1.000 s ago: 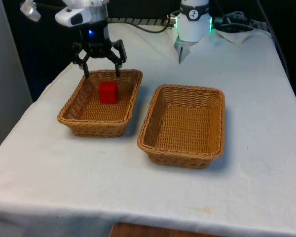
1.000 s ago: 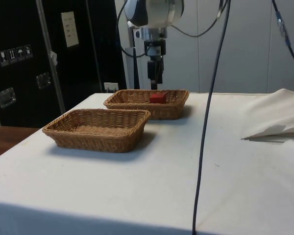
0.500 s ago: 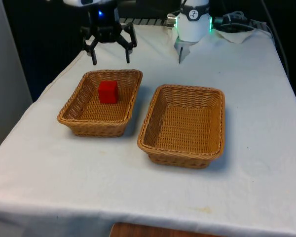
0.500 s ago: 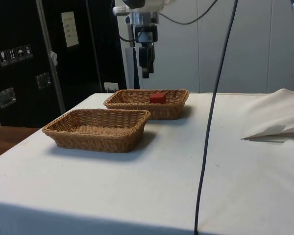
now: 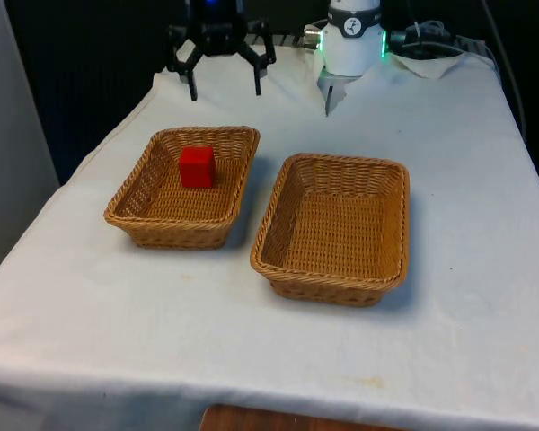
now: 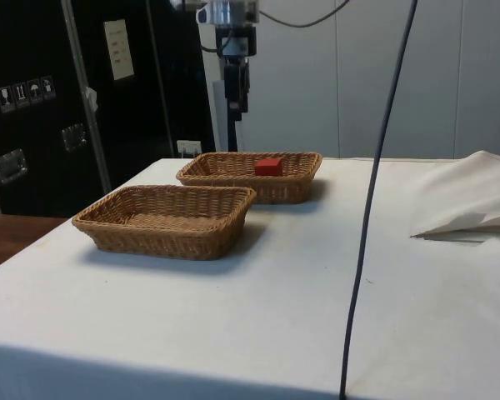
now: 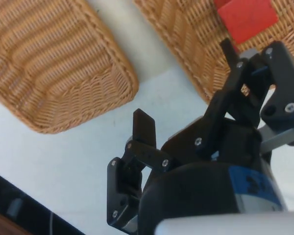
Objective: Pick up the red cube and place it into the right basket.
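Gripper (image 5: 225, 90) lifts clear of the red cube (image 5: 197, 167)
We see it rise higher and nearer the empty basket than a second ago, fingers spread wide, empty.

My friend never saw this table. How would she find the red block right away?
Two wicker baskets sit side by side on the white table. The red cube lies inside the basket on the front view's left, near its far end. The other basket holds nothing, and the cube is the only red thing.
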